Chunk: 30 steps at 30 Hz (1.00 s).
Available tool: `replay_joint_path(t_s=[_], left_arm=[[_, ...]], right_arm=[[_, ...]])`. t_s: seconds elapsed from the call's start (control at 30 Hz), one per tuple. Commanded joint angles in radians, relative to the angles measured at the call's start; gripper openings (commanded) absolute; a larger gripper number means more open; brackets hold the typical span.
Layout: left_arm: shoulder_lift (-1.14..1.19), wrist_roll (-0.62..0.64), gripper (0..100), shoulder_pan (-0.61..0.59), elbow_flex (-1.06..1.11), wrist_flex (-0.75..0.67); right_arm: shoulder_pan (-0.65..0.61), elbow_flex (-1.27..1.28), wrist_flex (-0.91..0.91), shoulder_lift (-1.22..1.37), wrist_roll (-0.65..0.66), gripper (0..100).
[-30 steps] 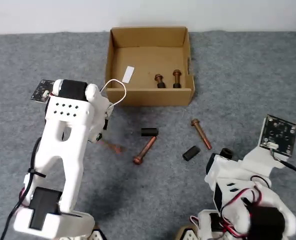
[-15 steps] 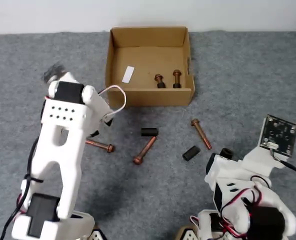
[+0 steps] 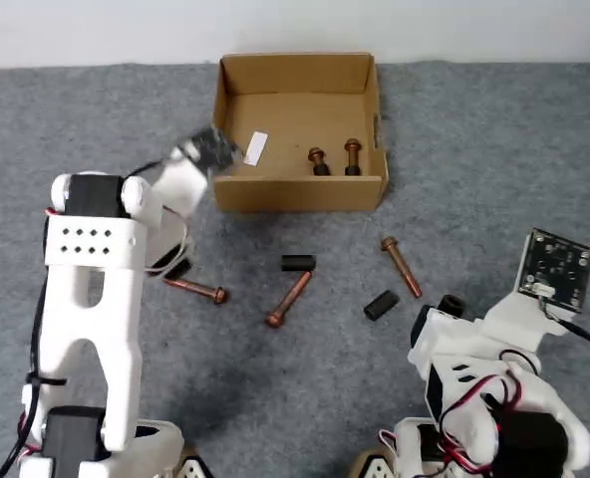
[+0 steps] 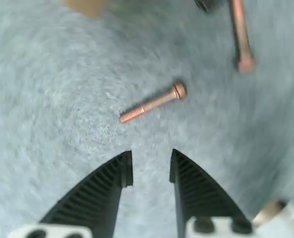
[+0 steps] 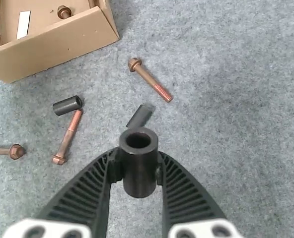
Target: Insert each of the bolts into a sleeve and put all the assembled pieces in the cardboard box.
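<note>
Cardboard box (image 3: 297,191) sits far middle with two assembled pieces (image 3: 352,156) side by side in its near-right part, and nearer on the table (image 3: 494,149) it goes left bolt (image 3: 195,290), middle bolt (image 3: 289,298) with a sleeve (image 3: 297,264) just behind it, another sleeve (image 3: 381,305), then right bolt (image 3: 402,266).

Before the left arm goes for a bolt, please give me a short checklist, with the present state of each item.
1. Left gripper open and empty: ok.
2. Nearest bolt lying free on the carpet, nothing touching it: ok.
3. Right gripper shut on a sleeve, its open end uncovered: ok.
4. Cardboard box has free floor beside two assembled pieces: ok.
5. Everything assembled: not ok, three bolts lie loose.
</note>
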Motion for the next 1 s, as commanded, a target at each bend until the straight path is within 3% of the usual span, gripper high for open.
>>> replay_joint_path(t_s=[0.0,0.13,0.27,0.57,0.97], left_arm=[[-0.034,-0.219,13,-0.012,0.062,-0.069],[-0.034,-0.364,13,0.011,0.177,-0.203],[-0.032,-0.417,13,0.048,0.283,-0.344],[0.025,-0.526,15,0.069,0.343,-0.459],[0.310,-0.529,19,0.046,0.130,-0.377]], right_arm=[[0.007,-0.005,0.028,-0.002,-0.006,0.8],[0.007,-0.005,0.028,-0.002,-0.006,0.8],[0.007,-0.005,0.028,-0.002,-0.005,0.8],[0.002,0.015,0.012,0.005,-0.003,0.8],[0.005,0.015,0.012,0.001,-0.003,0.8]])
